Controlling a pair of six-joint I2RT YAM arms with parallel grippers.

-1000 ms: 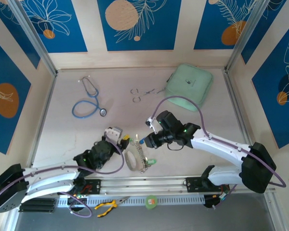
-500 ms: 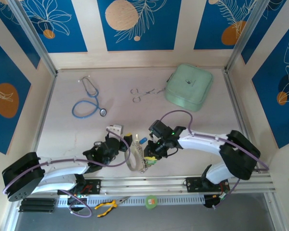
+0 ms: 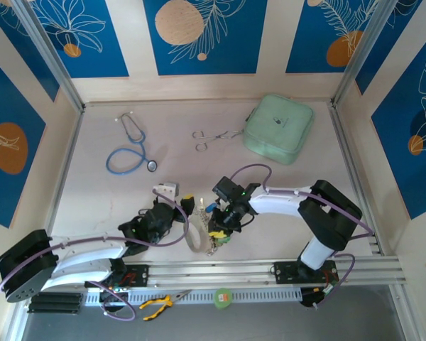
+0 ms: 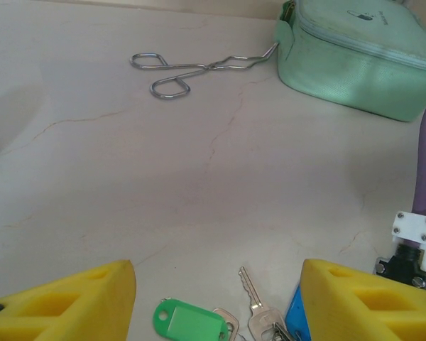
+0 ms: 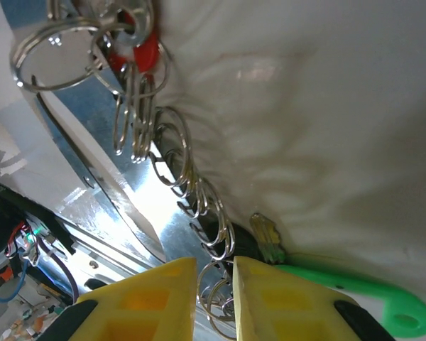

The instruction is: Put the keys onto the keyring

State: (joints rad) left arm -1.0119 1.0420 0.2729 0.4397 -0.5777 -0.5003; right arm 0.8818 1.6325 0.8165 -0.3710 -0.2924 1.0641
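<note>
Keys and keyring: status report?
Left gripper open over the keys. Right gripper nearly closed at the chain of rings. Keyring lying between the two grippers. Forceps and pouch well clear.

left arm point(image 3: 92, 249) low, stretched toward centre | left gripper point(image 4: 216, 298) spread wide | right arm point(image 3: 284, 201) folded inward, wrist pitched down | right gripper point(image 5: 214, 284) nearly closed, narrow slit
</note>
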